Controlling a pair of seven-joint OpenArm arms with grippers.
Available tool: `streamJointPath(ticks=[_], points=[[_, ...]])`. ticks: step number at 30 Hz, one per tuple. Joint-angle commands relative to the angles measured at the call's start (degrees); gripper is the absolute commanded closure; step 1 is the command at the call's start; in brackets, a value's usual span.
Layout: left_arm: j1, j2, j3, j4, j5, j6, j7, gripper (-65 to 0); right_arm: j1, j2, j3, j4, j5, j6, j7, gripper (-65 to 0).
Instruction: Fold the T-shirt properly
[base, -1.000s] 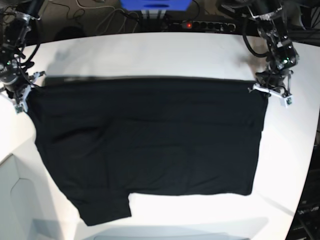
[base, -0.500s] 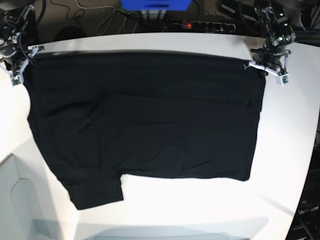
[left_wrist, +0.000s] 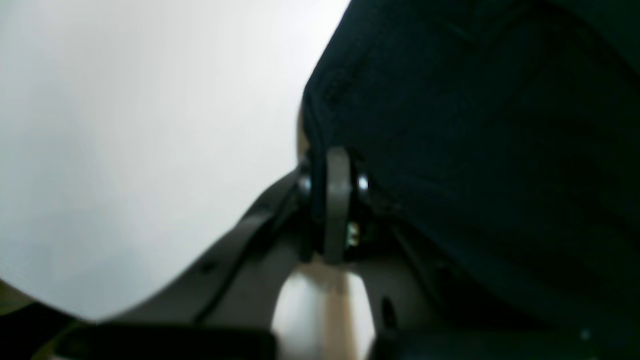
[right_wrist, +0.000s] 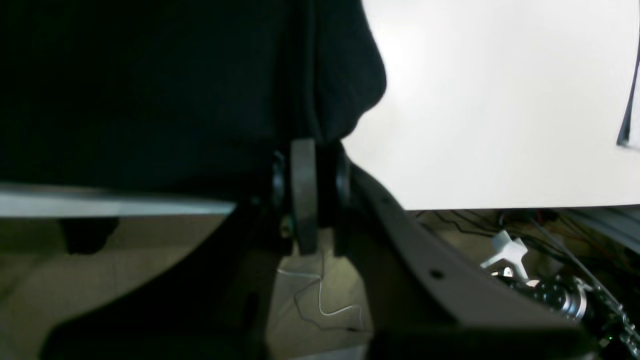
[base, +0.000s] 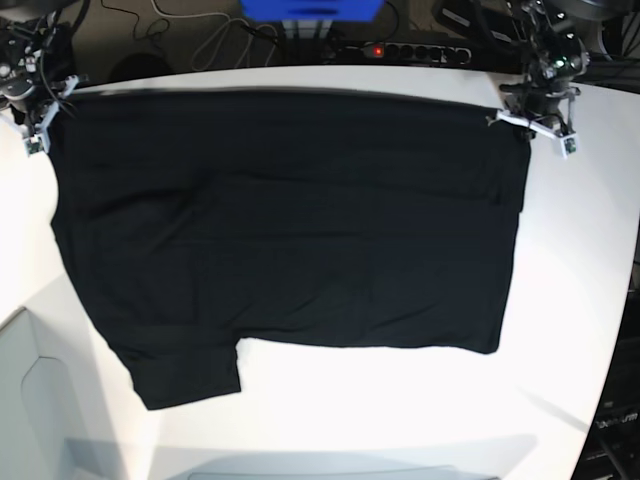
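T-shirt spread flat | table | tools at far corners

far edge: T-shirt runs almost to the table rim, I see barely any bare strip behind it
near edge: wide open white band, free pass
my left side: broad clear table beside the shirt
my right side: narrow bare margin only
behind table: power strip, cables, blue box block reach-back
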Motion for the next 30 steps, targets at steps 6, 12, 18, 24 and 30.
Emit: streamJointPath(ticks=[6, 12, 18, 24, 30], points=[[1.28, -0.70, -3.72, 0.04, -4.32, 0.89, 2.89, -15.0, 0.17, 1.19, 1.15, 2.96, -0.25, -0.27, 1.04, -31.1], [1.28, -0.61, -6.80, 1.71, -8.45, 0.89, 2.89, -31.9, 2.45, -4.35, 2.82, 13.69, -0.07, -0.27, 3.76, -36.7], [1.28, -0.26, -6.80, 5.05, -8.63, 0.89, 2.89, -33.1, 8.34, -6.55, -8.78, 15.18, -0.69, -0.27, 3.23, -36.7], [0.67, -0.26, -6.80, 4.88, -8.01, 0.89, 2.89, -33.1, 14.32, -7.42, -21.09, 11.40, -7.20, -0.27, 3.23, -36.7], [0.58, -0.43, -6.80, 4.70, -8.01, 0.89, 2.89, -33.1, 20.04, -11.64, -25.05, 6.39, -13.70, -0.27, 3.23, -36.7]])
